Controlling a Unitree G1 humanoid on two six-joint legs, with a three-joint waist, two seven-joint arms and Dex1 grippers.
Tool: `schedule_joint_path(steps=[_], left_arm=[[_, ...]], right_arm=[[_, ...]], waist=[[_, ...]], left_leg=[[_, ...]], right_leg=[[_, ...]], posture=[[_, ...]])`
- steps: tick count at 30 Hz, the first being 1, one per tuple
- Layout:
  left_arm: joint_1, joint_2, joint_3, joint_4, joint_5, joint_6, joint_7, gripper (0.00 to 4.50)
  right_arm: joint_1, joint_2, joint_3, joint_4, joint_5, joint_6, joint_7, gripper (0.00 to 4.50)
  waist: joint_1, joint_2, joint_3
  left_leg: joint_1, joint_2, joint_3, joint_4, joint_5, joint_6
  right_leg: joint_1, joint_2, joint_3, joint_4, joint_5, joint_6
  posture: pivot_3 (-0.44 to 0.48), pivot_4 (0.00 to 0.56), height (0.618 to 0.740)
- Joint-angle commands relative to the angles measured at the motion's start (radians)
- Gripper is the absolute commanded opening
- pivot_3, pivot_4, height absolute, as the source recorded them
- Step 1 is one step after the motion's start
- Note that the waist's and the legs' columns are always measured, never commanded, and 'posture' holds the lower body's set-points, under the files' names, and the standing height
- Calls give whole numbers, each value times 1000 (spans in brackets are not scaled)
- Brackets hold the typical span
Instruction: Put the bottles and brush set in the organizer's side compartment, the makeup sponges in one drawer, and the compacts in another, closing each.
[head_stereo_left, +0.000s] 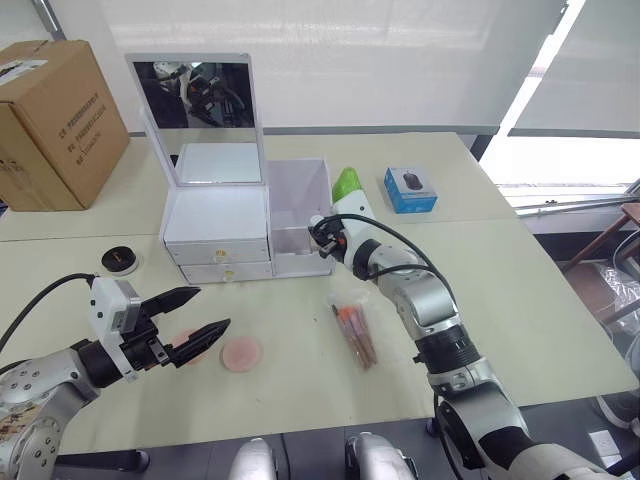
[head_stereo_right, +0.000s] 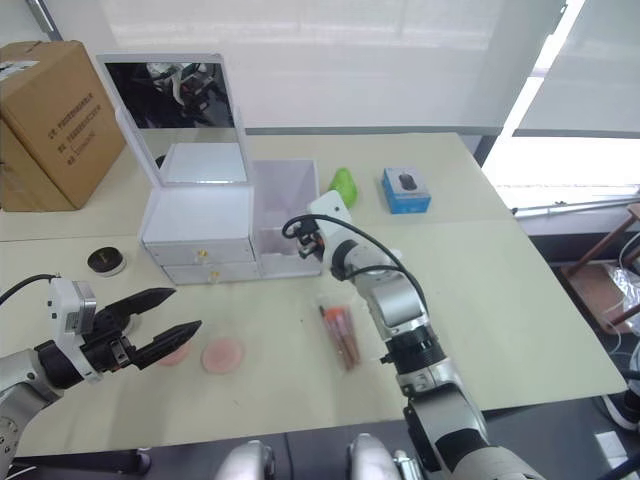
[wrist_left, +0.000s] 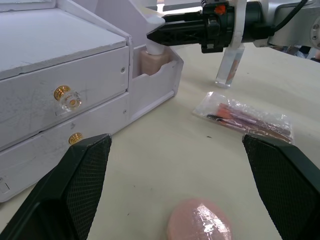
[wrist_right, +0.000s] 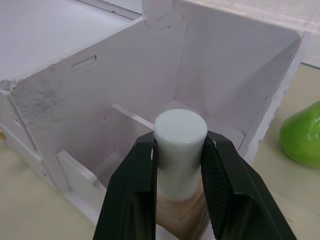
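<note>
The white organizer (head_stereo_left: 218, 215) stands mid-table with its mirror lid up and both gold-knobbed drawers (wrist_left: 62, 92) closed. My right gripper (head_stereo_left: 319, 233) is shut on the white cap of a beige bottle (wrist_right: 180, 131), which stands upright in the low front section of the side compartment (head_stereo_left: 300, 205). The brush set (head_stereo_left: 353, 327) lies flat on the table just right of the organizer. One pink makeup sponge (head_stereo_left: 241, 353) lies in front of the drawers, and another (head_stereo_right: 175, 355) is partly hidden under my left gripper (head_stereo_left: 212, 308), which hangs open above it. A black-lidded compact (head_stereo_left: 120, 260) sits left of the organizer.
A brown cardboard box (head_stereo_left: 55, 120) stands at the far left. A green rounded item (head_stereo_left: 347, 182) lies just right of the side compartment. A blue box picturing a mouse (head_stereo_left: 410, 190) rests to its right. The table's front edge is close below the sponges.
</note>
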Motion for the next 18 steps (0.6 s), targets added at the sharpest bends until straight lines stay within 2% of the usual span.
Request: schedule_joint_path(steps=[1,5,10,15,16,18], left_arm=[[-2,20,39,-26,-15,6,3,4500],[-1,24,41,-26,-19,9,3,4500],[-2,28,46,-20,-20,15,-2,4500],[-2,46,81,22,-15,15,-16,4500],[0,48,95,38,-15,14,-19,4500],[9,51,128,73,-15,12,-27,4500]], right_arm=[[11,-5,-7,-22,-10,-1,4,926],[20,12,-17,-36,9,9,7,926],[17,36,-63,-91,59,29,18,2550],[-36,11,-130,-240,152,91,54,4239],[-46,-6,-144,-277,172,109,66,4491],[-60,-50,-171,-339,202,142,88,4491]], waist=[[2,0,0],[1,0,0],[0,0,0],[1,0,1],[1,0,1],[2,0,1]], left_leg=[[0,0,0,0,0,0],[0,0,0,0,0,0],[0,0,0,0,0,0],[-1,0,0,0,0,0],[-1,0,0,0,0,0],[-1,0,0,0,0,0]], right_leg=[[0,0,0,0,0,0],[0,0,0,0,0,0],[0,0,0,0,0,0],[-1,0,0,0,0,0],[-1,0,0,0,0,0],[-1,0,0,0,-1,1]], posture=[[0,150,722],[0,150,722],[0,150,722],[0,150,722],[0,150,722],[0,150,722]])
